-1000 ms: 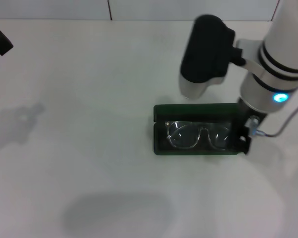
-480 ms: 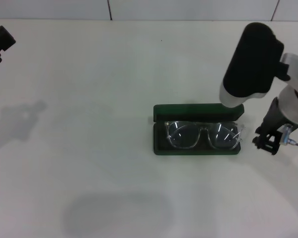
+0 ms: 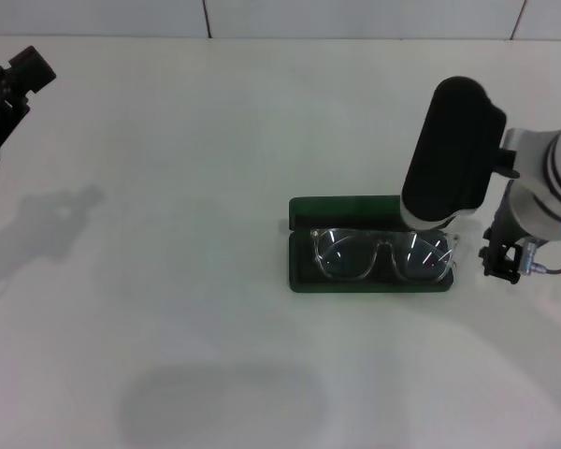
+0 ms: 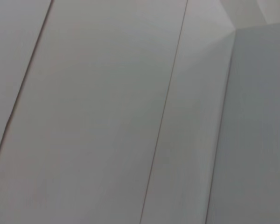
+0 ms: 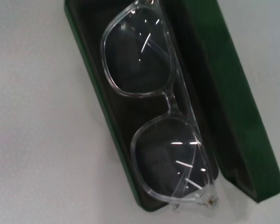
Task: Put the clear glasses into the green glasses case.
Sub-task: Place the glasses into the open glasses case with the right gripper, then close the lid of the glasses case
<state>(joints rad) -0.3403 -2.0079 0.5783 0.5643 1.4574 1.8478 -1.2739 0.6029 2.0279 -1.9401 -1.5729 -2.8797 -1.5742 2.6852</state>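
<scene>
Green glasses case (image 3: 369, 248) positioned right of centre in the head view, lid open and standing along the far edge. Clear glasses (image 3: 383, 254) seated inside the case base, lenses facing up, one frame corner overhanging the right end of the case. Confirmed in the right wrist view: clear glasses (image 5: 154, 102) lying lengthwise in the green glasses case (image 5: 224, 102). Right gripper (image 3: 503, 262) held just beside the right end of the case, apart from it; finger state: cannot tell. Left gripper (image 3: 7, 89) parked at upper left of the frame above the white table (image 3: 168, 281); finger state: cannot tell.
</scene>
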